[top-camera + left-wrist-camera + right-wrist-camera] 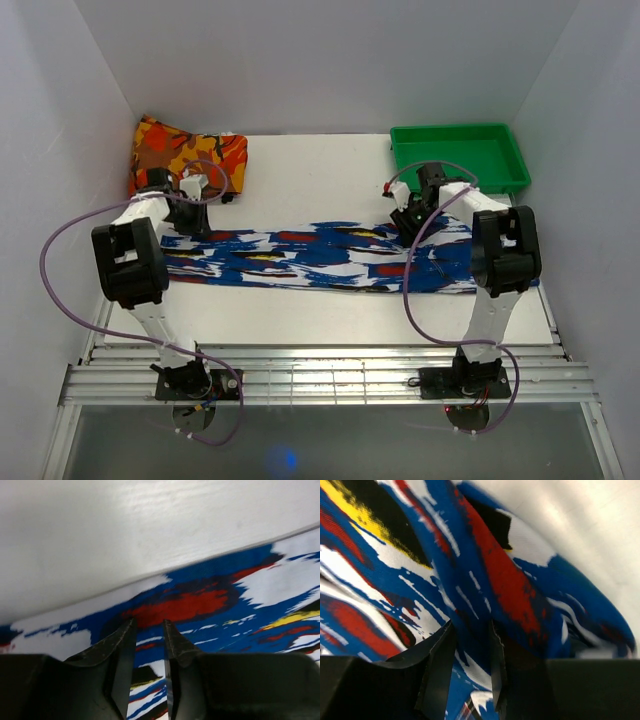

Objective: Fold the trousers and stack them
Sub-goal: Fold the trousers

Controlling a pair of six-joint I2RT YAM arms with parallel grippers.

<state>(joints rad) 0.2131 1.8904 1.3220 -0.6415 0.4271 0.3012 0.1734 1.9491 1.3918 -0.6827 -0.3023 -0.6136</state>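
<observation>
The trousers (320,255), in a blue, white and black streaked print with red and yellow patches, lie stretched left to right across the white table (320,175). My left gripper (192,222) is down on their far left edge. In the left wrist view its jaws (150,622) stand a narrow gap apart with the print (200,600) between them. My right gripper (408,222) is at the far edge towards the right end. In the right wrist view (470,625) a ridge of the fabric (495,570) rises between its nearly closed jaws.
A folded orange, red and yellow patterned cloth (190,150) lies at the back left, just behind the left gripper. A green tray (470,160) stands at the back right, behind the right gripper. White walls close in the table on three sides.
</observation>
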